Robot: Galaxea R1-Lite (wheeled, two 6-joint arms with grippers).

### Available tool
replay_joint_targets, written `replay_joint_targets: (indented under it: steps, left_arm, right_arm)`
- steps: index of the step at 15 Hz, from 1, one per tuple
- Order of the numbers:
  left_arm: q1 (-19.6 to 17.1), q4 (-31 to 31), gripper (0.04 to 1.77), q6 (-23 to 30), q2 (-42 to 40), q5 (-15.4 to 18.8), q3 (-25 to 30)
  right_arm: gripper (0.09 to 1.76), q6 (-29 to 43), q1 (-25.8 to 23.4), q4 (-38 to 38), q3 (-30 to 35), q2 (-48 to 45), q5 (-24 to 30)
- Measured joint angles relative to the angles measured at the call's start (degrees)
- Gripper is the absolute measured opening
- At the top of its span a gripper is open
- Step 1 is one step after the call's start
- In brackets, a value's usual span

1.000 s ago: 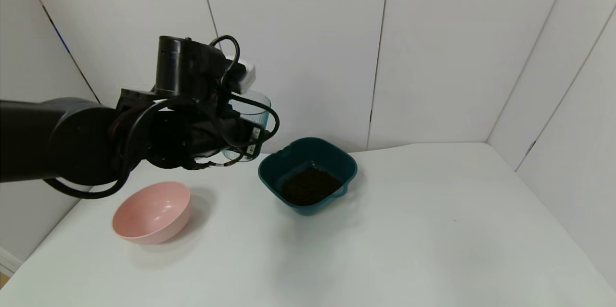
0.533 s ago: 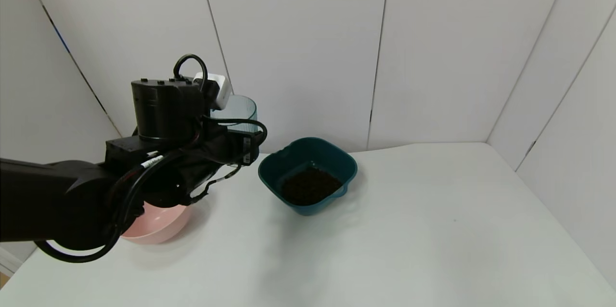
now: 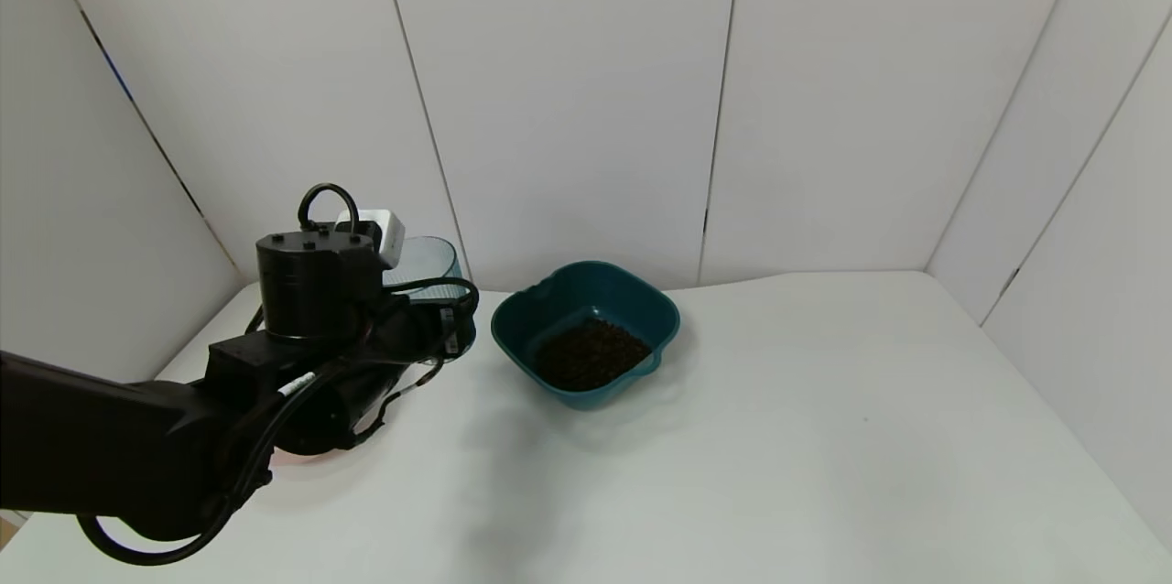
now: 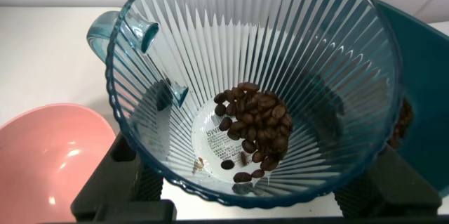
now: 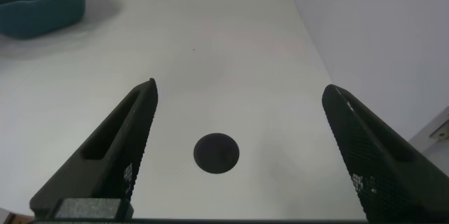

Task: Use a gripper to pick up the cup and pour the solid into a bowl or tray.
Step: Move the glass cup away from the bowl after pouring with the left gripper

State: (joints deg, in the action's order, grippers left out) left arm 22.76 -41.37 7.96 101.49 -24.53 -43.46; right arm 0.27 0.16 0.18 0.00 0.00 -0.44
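My left gripper (image 3: 441,320) is shut on the ribbed grey-blue cup (image 3: 423,265) and holds it upright, low over the table just left of the dark teal bowl (image 3: 586,302). I cannot tell whether the cup touches the table. In the left wrist view the cup (image 4: 302,48) fills the frame between the black fingers (image 4: 130,182). A small heap of brown beans (image 4: 256,127) lies on its bottom. A bigger heap of beans (image 3: 591,353) lies in the teal bowl. My right gripper (image 5: 238,147) is open and empty over bare table.
A round pink bowl (image 4: 49,154) stands beside the cup, on the side away from the teal bowl (image 4: 421,69); my left arm hides it in the head view. A dark round spot (image 5: 216,153) lies under the right gripper. White walls close the back and sides.
My left arm has come down and to the left with the cup, from high beside the teal bowl to low over the table. It now covers the pink bowl.
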Motion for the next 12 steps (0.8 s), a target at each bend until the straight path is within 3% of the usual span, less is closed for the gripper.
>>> replay_joint_targets:
  steps: [7, 9, 12]
  left_arm:
    - [-2.47, -13.3, 1.29, -0.16, 6.7, 1.35, 7.41]
    - [-2.56, -13.75, 1.29, -0.3, 7.72, 4.35, 8.96]
    - [-3.39, -13.89, 1.29, -1.51, 8.3, 5.51, 9.25]
  right_arm:
    - [1.71, 0.0, 0.0, -0.02, 0.0, 0.0, 0.0]
    - [1.71, 0.0, 0.0, -0.02, 0.0, 0.0, 0.02]
    - [1.71, -0.02, 0.0, 0.0, 0.0, 0.0, 0.0]
